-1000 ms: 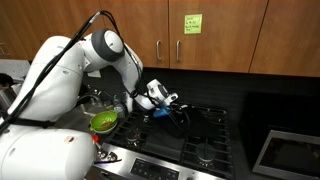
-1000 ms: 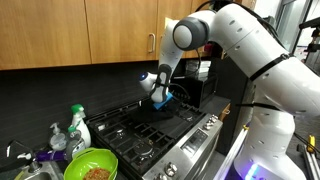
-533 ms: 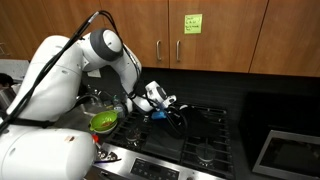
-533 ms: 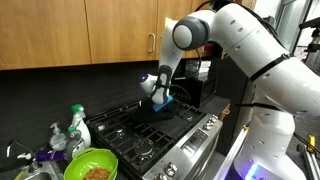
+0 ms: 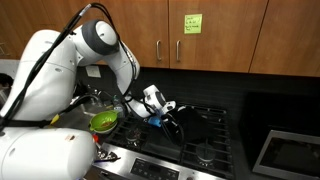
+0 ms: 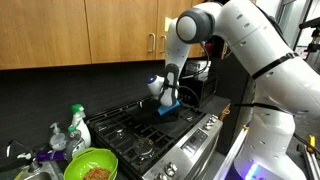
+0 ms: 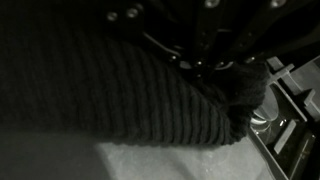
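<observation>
The gripper (image 5: 168, 110) hangs low over the stove (image 5: 205, 135). Its jaws are drawn together on a dark ribbed cloth (image 7: 120, 90), which fills the wrist view and droops just above the grates. Beside the stove sits a green bowl (image 6: 72, 168) with brown food (image 6: 93, 172) in it, and a green-capped bottle (image 6: 78, 127) stands just behind.
</observation>
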`<action>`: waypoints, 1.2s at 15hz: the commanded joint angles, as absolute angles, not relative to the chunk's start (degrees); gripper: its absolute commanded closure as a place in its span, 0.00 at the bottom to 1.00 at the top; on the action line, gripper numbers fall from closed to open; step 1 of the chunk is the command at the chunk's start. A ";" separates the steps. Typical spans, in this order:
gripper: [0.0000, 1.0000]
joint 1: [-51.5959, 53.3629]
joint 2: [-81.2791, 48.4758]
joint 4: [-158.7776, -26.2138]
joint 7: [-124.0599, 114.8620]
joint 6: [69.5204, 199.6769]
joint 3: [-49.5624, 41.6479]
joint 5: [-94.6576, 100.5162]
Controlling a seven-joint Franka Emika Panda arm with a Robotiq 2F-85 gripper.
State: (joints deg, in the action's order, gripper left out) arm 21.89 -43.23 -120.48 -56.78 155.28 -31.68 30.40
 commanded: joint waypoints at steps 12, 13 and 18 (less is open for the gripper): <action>0.51 29.33 -39.91 -134.93 -60.01 166.30 -38.97 27.50; 0.45 29.05 -39.41 -134.38 -58.61 166.46 -38.87 27.50; 0.13 31.36 -37.98 -127.49 -52.20 160.64 -38.98 27.34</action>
State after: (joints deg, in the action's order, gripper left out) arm 29.09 -39.31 -131.22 -56.13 165.04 -38.62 27.90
